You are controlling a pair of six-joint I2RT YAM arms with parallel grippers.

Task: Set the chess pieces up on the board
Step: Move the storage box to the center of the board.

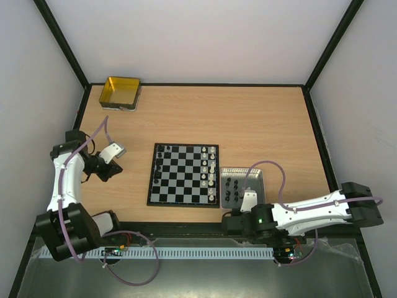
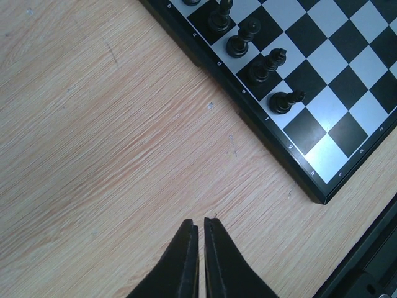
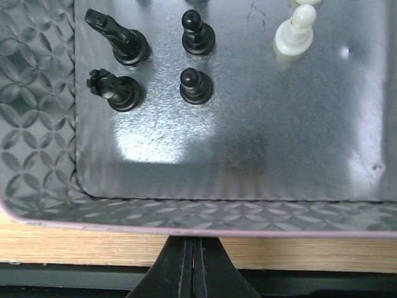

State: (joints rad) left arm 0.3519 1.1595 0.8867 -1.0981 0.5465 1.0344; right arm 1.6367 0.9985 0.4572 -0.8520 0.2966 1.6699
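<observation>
We see the left arm folded back at the left side of the tabletop (image 1: pixel 260 118). Its left hand (image 2: pixel 200 222) is angled down over bare wood, the fingers pressed almost together with only a hairline slit between them, and it holds nothing. The board (image 1: pixel 183 181) lies in the middle of the tabletop, to the right of that hand and apart from it. Black pieces (image 1: pixel 160 158) stand along the board's left edge and white pieces (image 1: pixel 213 166) along its right side, with open squares between them.

The right arm reaches in low from the right along the near edge. The right hand (image 3: pixel 193 243) points at the near rim of the grey tray (image 1: pixel 259 172). Its fingers are fully closed and empty, and the tips sit over the strip of wood just short of that rim. The tray lies just beside the board's right edge, and loose pieces (image 3: pixel 197 85), mostly black, stand in it.

A gold tin (image 1: pixel 120 92) sits at the far left corner, well apart from the board. Open wood stretches beyond the board and to its left.
</observation>
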